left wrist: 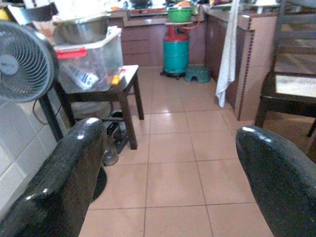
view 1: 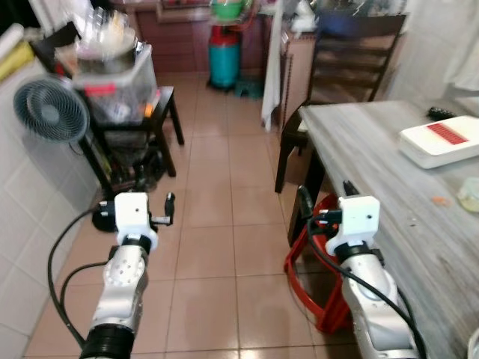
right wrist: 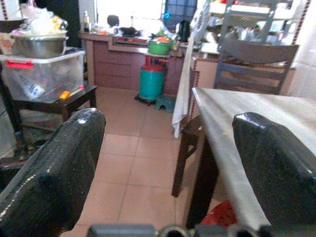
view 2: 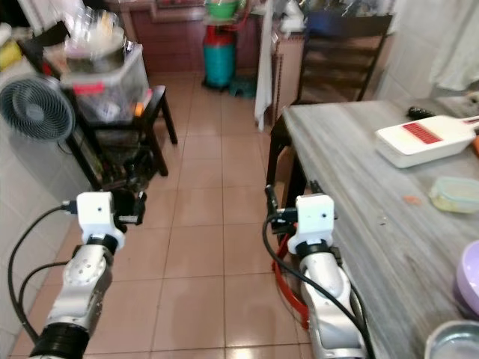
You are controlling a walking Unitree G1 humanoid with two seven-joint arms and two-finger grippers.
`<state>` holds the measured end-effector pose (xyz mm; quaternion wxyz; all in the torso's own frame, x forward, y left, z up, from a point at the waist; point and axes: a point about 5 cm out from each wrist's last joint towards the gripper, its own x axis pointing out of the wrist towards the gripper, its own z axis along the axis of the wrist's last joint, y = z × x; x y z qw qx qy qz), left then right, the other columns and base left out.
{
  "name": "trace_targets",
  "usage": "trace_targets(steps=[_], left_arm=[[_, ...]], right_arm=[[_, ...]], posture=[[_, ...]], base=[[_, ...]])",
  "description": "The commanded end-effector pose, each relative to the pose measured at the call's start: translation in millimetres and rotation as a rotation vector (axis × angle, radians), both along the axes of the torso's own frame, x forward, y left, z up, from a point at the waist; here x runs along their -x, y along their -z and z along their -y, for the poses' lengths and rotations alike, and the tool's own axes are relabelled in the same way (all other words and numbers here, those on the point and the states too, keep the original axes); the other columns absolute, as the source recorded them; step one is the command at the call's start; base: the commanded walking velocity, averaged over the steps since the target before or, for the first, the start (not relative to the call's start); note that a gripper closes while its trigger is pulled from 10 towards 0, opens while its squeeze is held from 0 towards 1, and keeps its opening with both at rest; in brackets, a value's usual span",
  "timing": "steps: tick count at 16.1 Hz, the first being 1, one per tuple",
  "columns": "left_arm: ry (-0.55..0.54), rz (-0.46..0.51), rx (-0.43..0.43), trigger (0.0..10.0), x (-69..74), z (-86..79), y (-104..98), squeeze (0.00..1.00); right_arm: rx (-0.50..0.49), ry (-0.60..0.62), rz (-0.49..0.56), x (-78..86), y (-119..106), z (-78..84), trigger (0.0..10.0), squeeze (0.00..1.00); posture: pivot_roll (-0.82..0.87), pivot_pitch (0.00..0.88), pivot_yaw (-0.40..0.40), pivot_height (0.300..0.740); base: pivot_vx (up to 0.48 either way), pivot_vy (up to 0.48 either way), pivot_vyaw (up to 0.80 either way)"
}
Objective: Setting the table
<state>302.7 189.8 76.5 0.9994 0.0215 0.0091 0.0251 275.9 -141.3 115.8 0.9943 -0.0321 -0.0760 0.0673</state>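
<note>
While both jaws stand wide and empty, you are only approaching: the worktop lies beside the right gripper, its purple bowl (partly cropped) beyond; turn right.

Two silver, ribbed forearms are seen, each ended by a white box-shaped wrist block. Black cables are looped beside each arm. The left gripper and right gripper are made of glossy black, rounded fingers.

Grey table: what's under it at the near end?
Under the grey table, a red stool shows by the dark leg; the right arm and tabletop cover the rest. Further under is hidden.
</note>
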Motion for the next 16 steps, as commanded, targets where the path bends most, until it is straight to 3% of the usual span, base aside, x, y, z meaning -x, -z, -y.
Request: trace_targets(steps=[1, 13, 16], left_arm=[[-0.013, -0.001, -0.009, 10.0, -0.7, -3.2, -0.7, 0.0], [-0.027, -0.024, -0.017, 10.0, -3.7, -5.1, 2.7, 0.0], [-0.026, -0.027, -0.021, 10.0, -4.4, -5.0, 3.4, 0.0]], right_arm=[[-0.018, -0.009, -0.01, -0.8, 1.3, -2.8, 10.0, 0.0], [-0.034, -0.006, 0.0, -2.4, 0.6, -2.8, 10.0, 0.0], [-0.034, -0.006, 0.0, -2.2, 0.7, -2.7, 10.0, 0.0]], posture=[[-0.02, 0.0, 0.012, 0.74], [-0.02, 0.0, 0.017, 0.74], [-0.02, 0.0, 0.02, 0.74]], base=[[0.0, 0.0, 0.0], [0.0, 0.301, 0.0], [0.0, 0.374, 0.52]])
